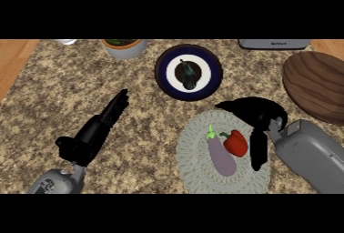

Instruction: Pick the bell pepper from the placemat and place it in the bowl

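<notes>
The pepper point(235, 142) lay on the placemat point(201, 179), touching the eggplant point(221, 156) on its left. My right hand point(259, 119) hung over the pepper's right side, fingers curled downward but not closed round it. The bowl point(315, 86) sat beyond the placemat's upper right. My left hand point(101, 125) rested flat, fingers straight, well left of the placemat.

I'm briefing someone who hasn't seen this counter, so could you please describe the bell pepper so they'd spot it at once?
Find the round pale woven placemat near the counter's front, right of centre. Two vegetables lie on it side by side: the bell pepper is the right one, next to the right hand. It is red and squat with a green stem, unlike the long purple eggplant to its left.
</notes>
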Controlling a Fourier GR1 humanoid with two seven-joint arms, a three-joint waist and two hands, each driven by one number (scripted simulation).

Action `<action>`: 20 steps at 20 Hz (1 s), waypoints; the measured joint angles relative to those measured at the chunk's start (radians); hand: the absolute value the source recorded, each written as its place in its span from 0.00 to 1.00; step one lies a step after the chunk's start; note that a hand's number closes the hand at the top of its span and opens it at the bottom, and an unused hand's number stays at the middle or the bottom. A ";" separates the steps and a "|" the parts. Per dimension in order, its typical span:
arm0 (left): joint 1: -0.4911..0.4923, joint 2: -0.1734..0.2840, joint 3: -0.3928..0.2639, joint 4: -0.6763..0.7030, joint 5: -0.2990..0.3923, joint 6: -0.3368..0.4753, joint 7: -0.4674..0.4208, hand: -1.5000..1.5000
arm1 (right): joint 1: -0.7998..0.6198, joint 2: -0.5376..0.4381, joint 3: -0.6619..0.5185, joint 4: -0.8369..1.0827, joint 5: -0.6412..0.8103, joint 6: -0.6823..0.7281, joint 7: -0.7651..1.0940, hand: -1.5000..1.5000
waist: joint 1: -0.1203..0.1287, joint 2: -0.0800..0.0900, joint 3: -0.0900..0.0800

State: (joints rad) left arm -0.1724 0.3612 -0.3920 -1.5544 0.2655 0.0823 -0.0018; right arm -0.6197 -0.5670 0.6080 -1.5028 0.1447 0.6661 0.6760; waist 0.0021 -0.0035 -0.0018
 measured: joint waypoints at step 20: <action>0.048 -0.102 0.080 -0.015 -0.118 -0.078 0.017 0.50 | 0.223 0.115 -0.046 -0.146 0.379 -0.020 -0.060 0.00 | -0.001 0.003 0.002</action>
State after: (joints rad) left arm -0.1244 0.2594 -0.3124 -1.5693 0.1476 0.0042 0.0155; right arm -0.3969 -0.4516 0.5623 -1.6484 0.5233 0.6464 0.6157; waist 0.0014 -0.0005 0.0001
